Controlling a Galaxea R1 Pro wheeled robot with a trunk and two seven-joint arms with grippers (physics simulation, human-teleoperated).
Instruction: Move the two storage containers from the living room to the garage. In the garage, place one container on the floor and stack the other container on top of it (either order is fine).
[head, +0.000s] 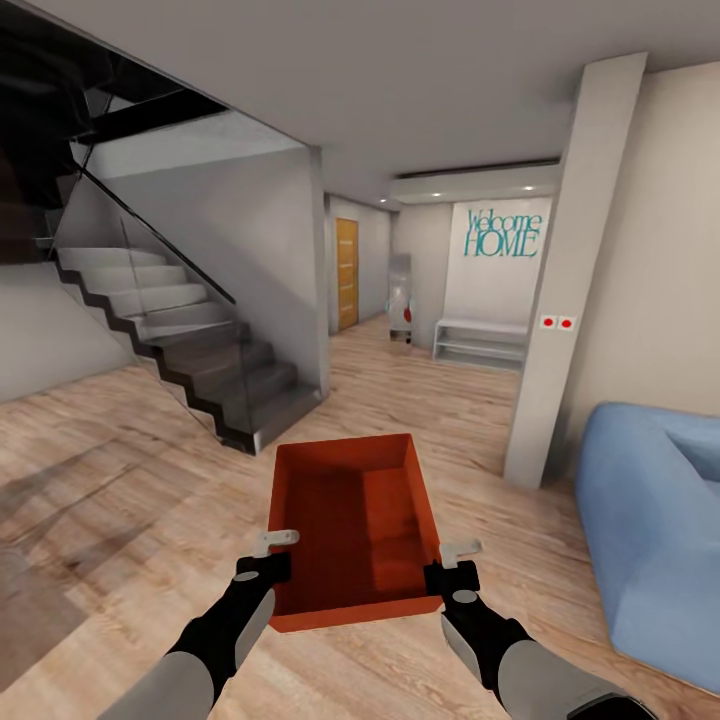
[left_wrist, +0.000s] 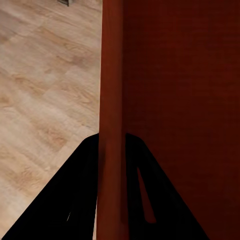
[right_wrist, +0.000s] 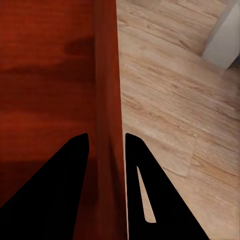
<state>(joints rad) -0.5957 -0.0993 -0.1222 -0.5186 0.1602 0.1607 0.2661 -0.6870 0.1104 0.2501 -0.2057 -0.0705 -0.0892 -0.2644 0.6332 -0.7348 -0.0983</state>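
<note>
One orange-red storage container (head: 355, 520) hangs level in front of me above the light wood-plank flooring of the living room. My left gripper (head: 268, 558) is shut on its left wall, and my right gripper (head: 452, 565) is shut on its right wall. In the left wrist view the container's rim (left_wrist: 111, 100) runs between the two black fingers (left_wrist: 70, 200). The right wrist view shows the other rim (right_wrist: 107, 100) pinched the same way between black fingers (right_wrist: 150, 195). The bin is empty inside.
A glass-sided staircase (head: 190, 340) rises at the left. A white pillar (head: 565, 290) stands right of centre, with a blue sofa (head: 655, 510) beyond it at the right. Ahead, a hallway leads to an orange-wood door (head: 346, 272) and a white bench (head: 482, 342) under a "Welcome HOME" sign.
</note>
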